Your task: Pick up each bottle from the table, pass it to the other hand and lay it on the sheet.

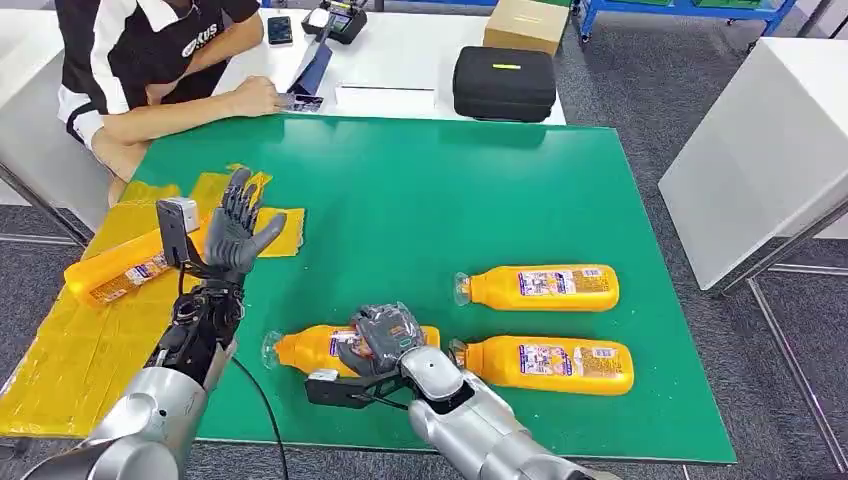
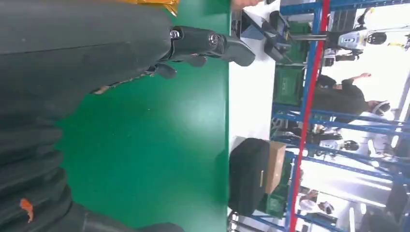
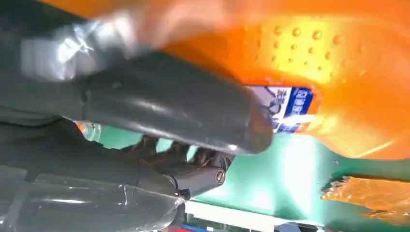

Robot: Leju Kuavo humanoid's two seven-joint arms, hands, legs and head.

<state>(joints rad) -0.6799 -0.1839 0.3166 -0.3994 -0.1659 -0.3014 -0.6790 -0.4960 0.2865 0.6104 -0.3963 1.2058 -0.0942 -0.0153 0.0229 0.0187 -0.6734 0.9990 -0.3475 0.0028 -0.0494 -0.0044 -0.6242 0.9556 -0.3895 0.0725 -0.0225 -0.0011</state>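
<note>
Three orange bottles lie on the green table [image 1: 420, 200]. My right hand [image 1: 385, 338] is curled over the middle of the near one [image 1: 300, 350], gripping it where it lies by the front edge. In the right wrist view the thumb [image 3: 169, 113] presses against that bottle [image 3: 348, 72]. The two other bottles [image 1: 545, 287] [image 1: 550, 362] lie to its right. A fourth bottle [image 1: 115, 278] lies on the yellow sheet [image 1: 70, 360] at the left. My left hand [image 1: 240, 228] is raised beside the sheet, fingers [image 2: 212, 43] spread, holding nothing.
A person sits at the far left with a forearm [image 1: 180, 112] on the white table behind. A black case [image 1: 504, 83] and a cardboard box [image 1: 525, 22] stand there. Another white table [image 1: 760, 140] stands to the right.
</note>
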